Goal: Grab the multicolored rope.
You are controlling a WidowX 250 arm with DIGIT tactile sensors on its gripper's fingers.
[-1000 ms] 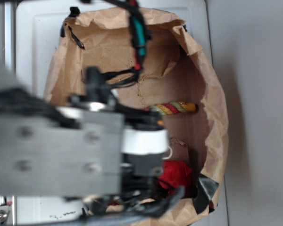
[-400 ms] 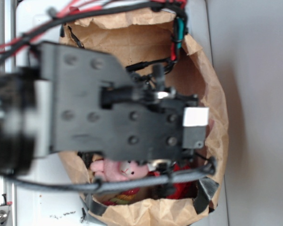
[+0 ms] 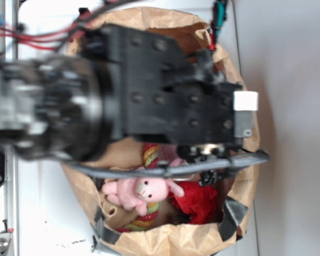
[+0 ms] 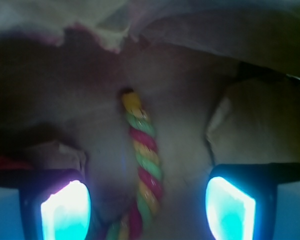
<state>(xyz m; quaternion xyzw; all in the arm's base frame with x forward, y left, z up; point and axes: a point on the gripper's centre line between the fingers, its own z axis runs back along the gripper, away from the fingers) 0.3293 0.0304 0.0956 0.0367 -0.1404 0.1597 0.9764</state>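
Gripper spread wide above the rope in the paper bag

The brown paper bag (image 3: 244, 176) holds everything; the gripper (image 4: 147, 207) hangs inside it, fingers (image 4: 65, 209) far apart and gripping nothing. The multicolored rope (image 4: 142, 162) lies between them on the bag floor (touching neither finger), and passes under the pink plush bunny (image 3: 140, 192) beside the red cloth (image 3: 198, 200) near the bag's bottom edge.

— What's between your fingers?

— My gripper (image 4: 147, 207) stands wide apart, pads (image 4: 65, 210) glowing cyan at left and right. The multicolored rope (image 4: 144, 172) runs from near, between them, away to its yellow tip, touching neither pad.

— And around it?

— Dim, crumpled brown paper (image 4: 250, 125), far and right.
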